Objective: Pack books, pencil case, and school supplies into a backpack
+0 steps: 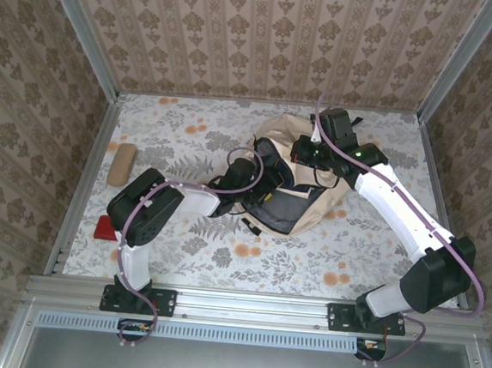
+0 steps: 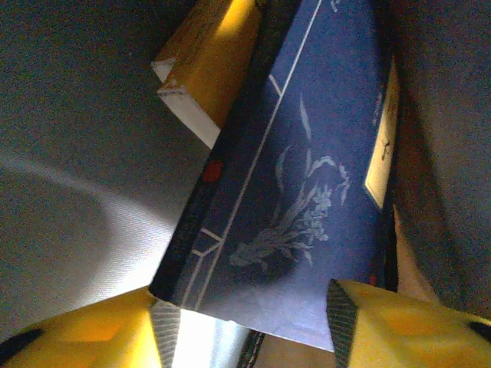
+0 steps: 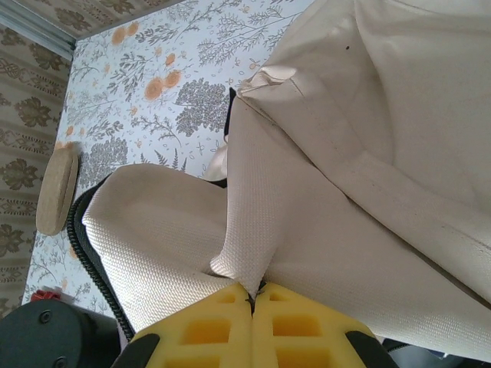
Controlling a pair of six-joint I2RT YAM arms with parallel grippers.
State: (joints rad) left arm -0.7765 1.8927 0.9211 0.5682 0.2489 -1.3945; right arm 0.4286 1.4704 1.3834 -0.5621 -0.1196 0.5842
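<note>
The beige backpack (image 1: 315, 204) lies mid-table with its mouth facing left. My right gripper (image 1: 306, 151) is shut on a fold of its top fabric (image 3: 257, 222), and in the right wrist view the right gripper (image 3: 253, 293) has its jaws pressed together on that fold. My left gripper (image 1: 261, 184) reaches into the opening. In the left wrist view the left gripper (image 2: 253, 326) is open, and a navy book (image 2: 307, 169) with a pale flower drawing has its near edge between the fingers. A yellow book (image 2: 205, 69) lies behind it against the grey lining (image 2: 69, 153). The tan pencil case (image 1: 122, 164) lies far left on the table.
A small red object (image 1: 107, 228) sits near the table's left front corner. The pencil case (image 3: 57, 192) lies on the floral tabletop (image 3: 153, 84) beyond the backpack's edge. Metal rails and wallpapered walls close in the table on three sides.
</note>
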